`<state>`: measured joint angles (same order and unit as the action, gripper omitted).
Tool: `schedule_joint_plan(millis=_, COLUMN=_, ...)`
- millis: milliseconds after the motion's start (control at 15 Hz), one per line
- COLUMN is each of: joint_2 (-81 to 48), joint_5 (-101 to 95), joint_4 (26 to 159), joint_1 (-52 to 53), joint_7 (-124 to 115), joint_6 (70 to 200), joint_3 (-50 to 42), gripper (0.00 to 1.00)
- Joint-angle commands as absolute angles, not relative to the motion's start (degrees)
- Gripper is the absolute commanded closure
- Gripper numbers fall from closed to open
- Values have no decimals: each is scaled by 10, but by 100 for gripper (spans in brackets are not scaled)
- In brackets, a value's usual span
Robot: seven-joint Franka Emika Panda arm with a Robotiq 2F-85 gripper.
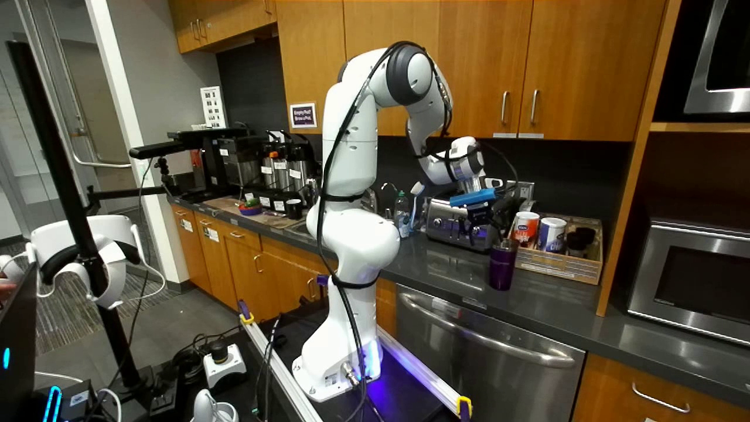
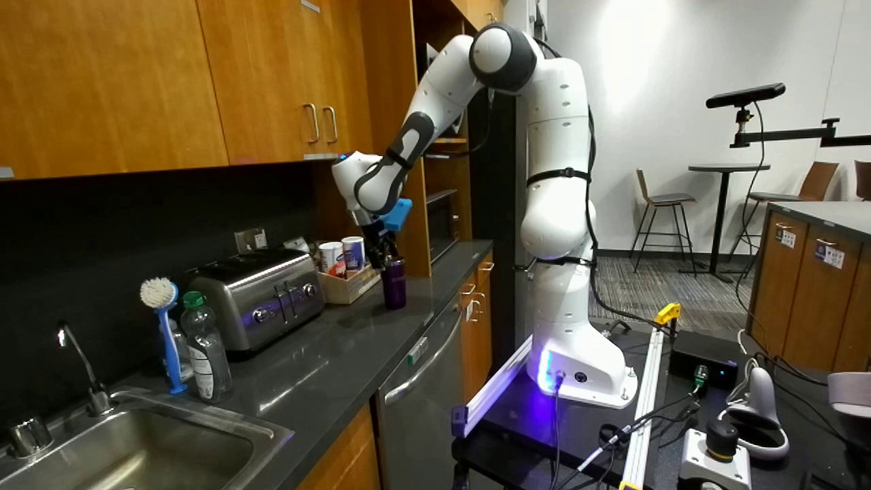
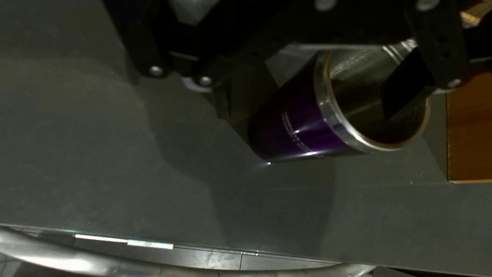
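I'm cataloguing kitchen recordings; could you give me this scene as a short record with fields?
Tumbler: purple, upright, mouth uncovered
Pincer: jaws apart at the tumbler; one finger over or inside its mouth, touch unclear
Surface: dark grey counter
Near tumbler: light-brown box holding canisters
Also on counter: toaster, green-capped bottle, blue-handled brush
Set in counter: sink

Wood cabs (image 2: 109,82) over dk backsplash (image 2: 102,231); gry carpet (image 2: 680,306).
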<state>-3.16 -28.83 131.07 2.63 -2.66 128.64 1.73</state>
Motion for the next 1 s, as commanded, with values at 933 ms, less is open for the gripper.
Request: schedule_joint_plan(millis=933, joint_2=-35, joint_5=-278, joint_4=1326, joint_1=23, joint_7=16, joint_6=1371, joint_3=14, gripper=0)
